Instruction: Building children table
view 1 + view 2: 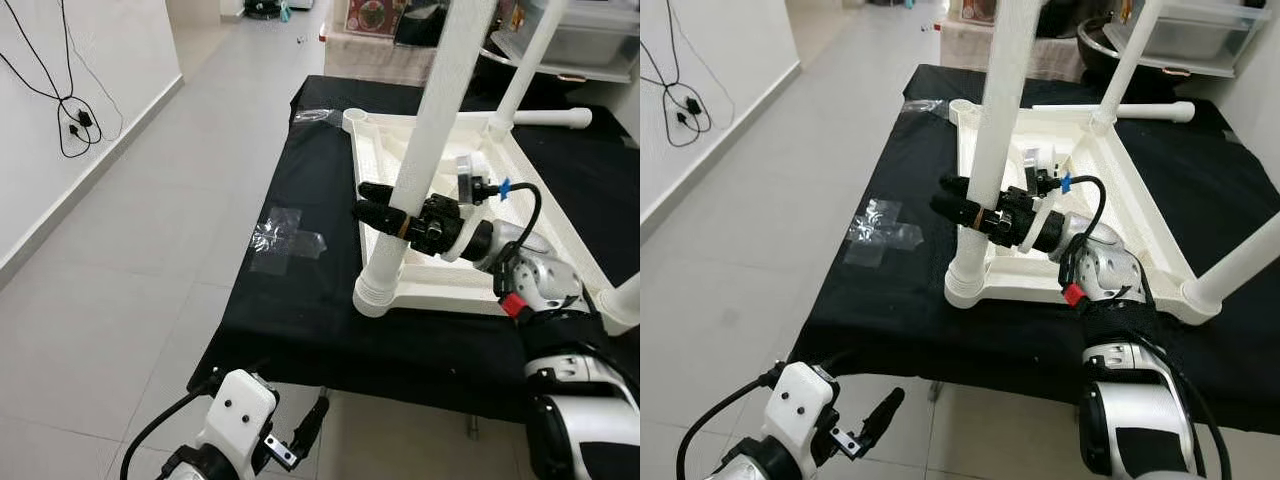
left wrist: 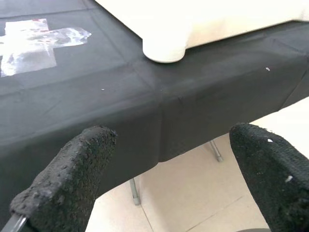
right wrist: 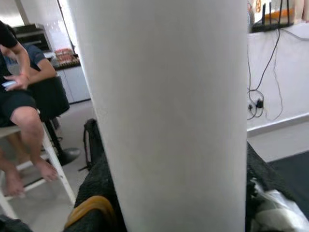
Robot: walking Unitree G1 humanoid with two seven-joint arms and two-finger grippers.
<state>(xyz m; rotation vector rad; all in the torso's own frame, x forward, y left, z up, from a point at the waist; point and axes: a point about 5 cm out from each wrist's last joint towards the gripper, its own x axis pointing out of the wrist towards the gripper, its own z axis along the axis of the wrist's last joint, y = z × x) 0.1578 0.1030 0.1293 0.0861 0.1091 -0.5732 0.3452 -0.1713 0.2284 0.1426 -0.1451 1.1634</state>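
A white children's table lies upside down on a black-covered worktable, its legs pointing up. My right gripper is shut on the near-left leg, one black finger on each side of it a little above its socket. That leg stands close between the fingers in the right wrist view. My left gripper hangs open just off the worktable's front edge. Its two fingertips are spread wide with nothing between them, facing the cloth edge and the leg socket.
A second upright leg stands at the far corner, and another at the near right. Crumpled clear tape lies on the cloth to the left. Tiled floor runs along the left with cables at the wall. A seated person is beyond.
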